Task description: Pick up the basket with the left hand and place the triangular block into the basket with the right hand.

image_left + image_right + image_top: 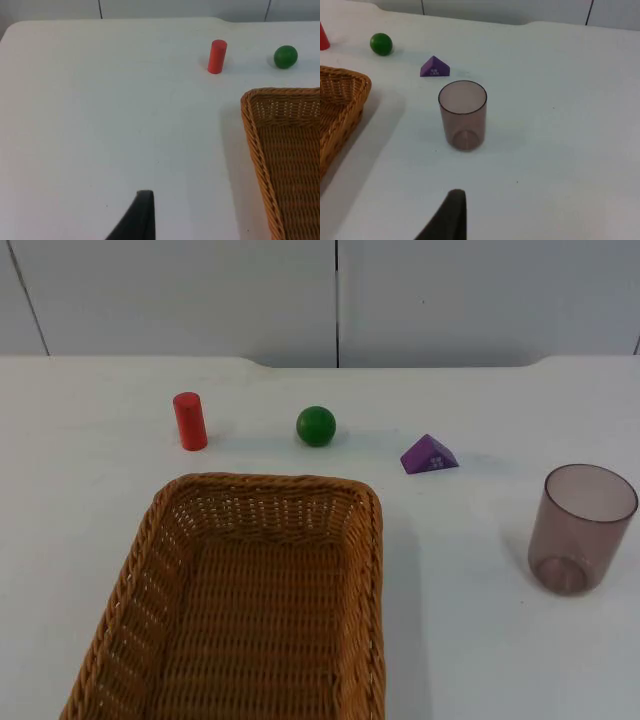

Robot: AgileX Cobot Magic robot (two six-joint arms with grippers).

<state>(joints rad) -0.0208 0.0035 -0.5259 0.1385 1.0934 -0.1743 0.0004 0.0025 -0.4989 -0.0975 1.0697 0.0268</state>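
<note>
Basket (262, 605) rests on the table (90, 480), not yet lifted, and the block (430, 455) lies well apart beside the ball (316, 426), so both grippers wait back with nothing held; how far open, I cannot tell.

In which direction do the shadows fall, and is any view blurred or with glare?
Top view: soft shadows fall to the right of the red cylinder, green ball and purple triangular block; no strong glare. Left wrist view: sharp, the basket shades the table beside it. Right wrist view: sharp, the translucent cup casts a faint shadow.
</note>
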